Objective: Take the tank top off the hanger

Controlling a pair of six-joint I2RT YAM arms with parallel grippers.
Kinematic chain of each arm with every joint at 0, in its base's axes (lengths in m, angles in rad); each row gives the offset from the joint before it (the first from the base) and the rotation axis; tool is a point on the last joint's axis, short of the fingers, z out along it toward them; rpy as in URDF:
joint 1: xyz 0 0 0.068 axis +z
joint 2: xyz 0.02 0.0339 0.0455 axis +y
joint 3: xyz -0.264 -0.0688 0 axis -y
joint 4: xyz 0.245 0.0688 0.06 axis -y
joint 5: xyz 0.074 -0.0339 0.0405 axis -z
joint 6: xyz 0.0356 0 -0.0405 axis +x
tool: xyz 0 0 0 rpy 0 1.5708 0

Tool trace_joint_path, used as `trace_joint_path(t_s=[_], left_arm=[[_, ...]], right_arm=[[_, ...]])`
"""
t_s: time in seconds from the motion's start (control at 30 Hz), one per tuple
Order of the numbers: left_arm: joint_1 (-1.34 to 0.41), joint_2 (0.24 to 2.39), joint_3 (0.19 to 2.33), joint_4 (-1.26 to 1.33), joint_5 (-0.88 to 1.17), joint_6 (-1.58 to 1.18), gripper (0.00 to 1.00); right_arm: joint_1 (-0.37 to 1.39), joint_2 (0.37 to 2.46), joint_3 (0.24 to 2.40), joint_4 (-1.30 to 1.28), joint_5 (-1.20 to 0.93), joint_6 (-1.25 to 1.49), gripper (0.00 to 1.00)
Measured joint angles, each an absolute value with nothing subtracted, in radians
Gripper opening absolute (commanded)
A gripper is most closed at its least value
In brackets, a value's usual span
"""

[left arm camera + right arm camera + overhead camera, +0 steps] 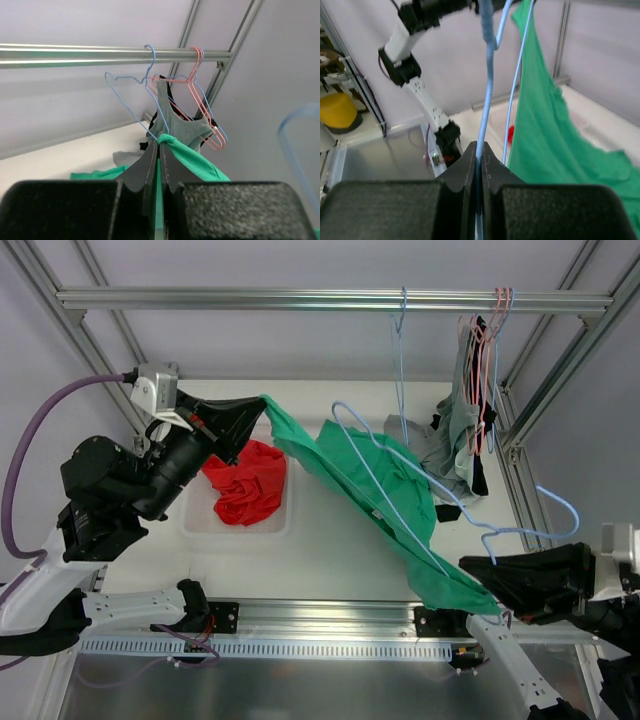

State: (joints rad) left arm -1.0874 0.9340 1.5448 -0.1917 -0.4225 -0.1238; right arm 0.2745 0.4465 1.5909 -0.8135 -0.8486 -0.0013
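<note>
left gripper (252, 416) is pinched shut on one end of the green tank top (400, 490), and its wrist view shows the dark fingers (150, 167) pressed together with green cloth bunched between them. right gripper (487, 578) is also clamped tight, on the thin wire of the blue hanger (487, 90), with the wire running up out of its closed fingers (465, 170). the tank top hangs stretched in a long diagonal between the two grippers, above the white table (330, 540), high at the left and low at the right. the hanger's wire crosses the cloth along that line. it seems partly threaded through the top, though which opening it passes through is hard to tell. below the left gripper a red cloth (248, 483) lies crumpled in a white bin (190, 525). at the far right, grey and dark garments (465, 430) hang on pink and blue hangers from the metal rail (300, 300).
</note>
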Motion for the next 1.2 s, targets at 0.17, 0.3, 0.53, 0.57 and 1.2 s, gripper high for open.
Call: trace_joint_path(t_s=[0.17,0.3,0.53,0.57,1.2], left_arm=[[-1.087,0.830,1.430,-0.192,-0.210,-0.127,0.00],[-1.088,0.810,1.311,-0.115,0.134,-0.139,0.00],[-1.094,0.944,0.915,0.099,0.360,-0.252,0.00],[-1.094,0.968,0.859,0.101,0.355,-0.273,0.00],[-1.100,1.042,0.846,-0.032,0.028,-0.361,0.99]], right_arm=[[0.274,0.449,1.396,-0.303,-0.820,0.184,0.00],[0.274,0.513,1.192,0.248,-0.695,0.396,0.00],[0.274,0.691,1.039,0.659,-0.411,0.418,0.00],[0.274,0.681,1.032,0.628,-0.386,0.376,0.00],[0.274,0.651,1.329,-0.663,-0.186,-0.065,0.00]])
